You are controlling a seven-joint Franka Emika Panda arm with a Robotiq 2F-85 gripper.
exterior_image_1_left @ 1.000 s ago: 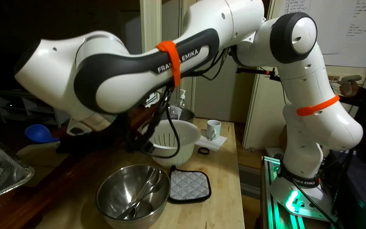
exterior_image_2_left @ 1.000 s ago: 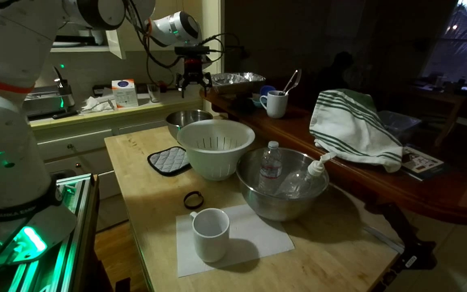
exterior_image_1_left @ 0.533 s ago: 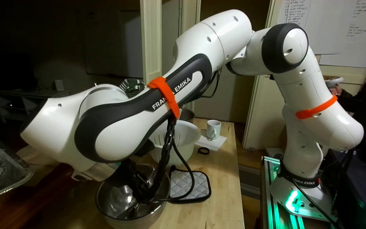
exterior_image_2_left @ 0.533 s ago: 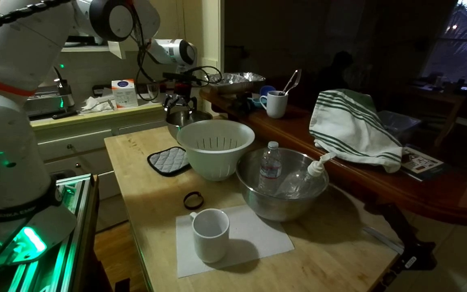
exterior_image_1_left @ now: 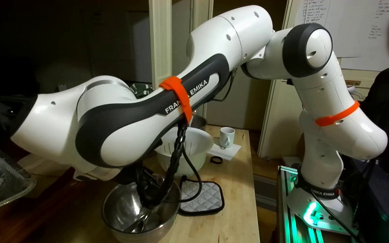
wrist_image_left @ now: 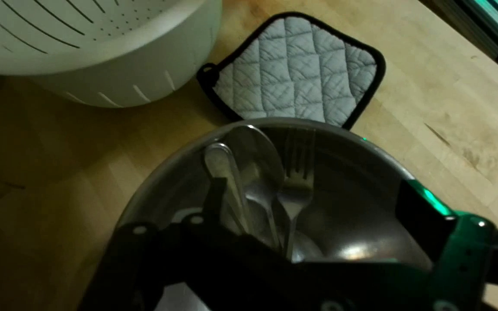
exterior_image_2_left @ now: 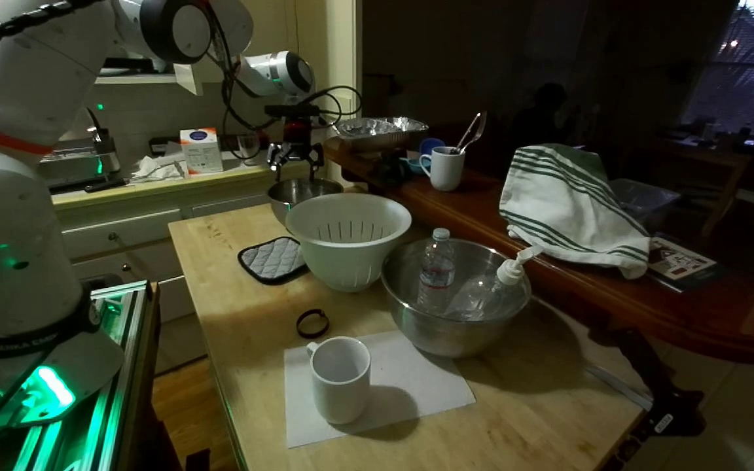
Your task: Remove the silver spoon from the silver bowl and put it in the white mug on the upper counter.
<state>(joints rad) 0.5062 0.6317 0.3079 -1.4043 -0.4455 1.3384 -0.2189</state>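
The silver bowl point(exterior_image_1_left: 118, 216) is a shiny steel bowl on the wooden table, also in view in an exterior view point(exterior_image_2_left: 305, 188) and the wrist view point(wrist_image_left: 352, 172). In the wrist view the silver spoon point(wrist_image_left: 257, 160) leans on its inner wall, beside a fork point(wrist_image_left: 296, 194) and another utensil's handle point(wrist_image_left: 223, 164). My gripper point(exterior_image_2_left: 295, 175) is over the bowl. In the wrist view the gripper point(wrist_image_left: 318, 203) is open, its fingers wide apart with nothing between; one fingertip overlaps the handle. The white mug point(exterior_image_2_left: 446, 171) stands on the brown upper counter with utensils in it.
A white colander point(exterior_image_2_left: 351, 261) and a grey pot holder point(exterior_image_2_left: 275, 260) are beside the bowl. Another white mug point(exterior_image_2_left: 341, 386) stands on paper on the table. A larger steel bowl point(exterior_image_2_left: 455, 337) holds bottles. A foil tray point(exterior_image_2_left: 383, 134) sits on the upper counter point(exterior_image_2_left: 482, 209).
My gripper has come down from above to the silver bowl, then risen slightly over the last half second. The cutlery is still in the bowl. A person has come into view at the right.
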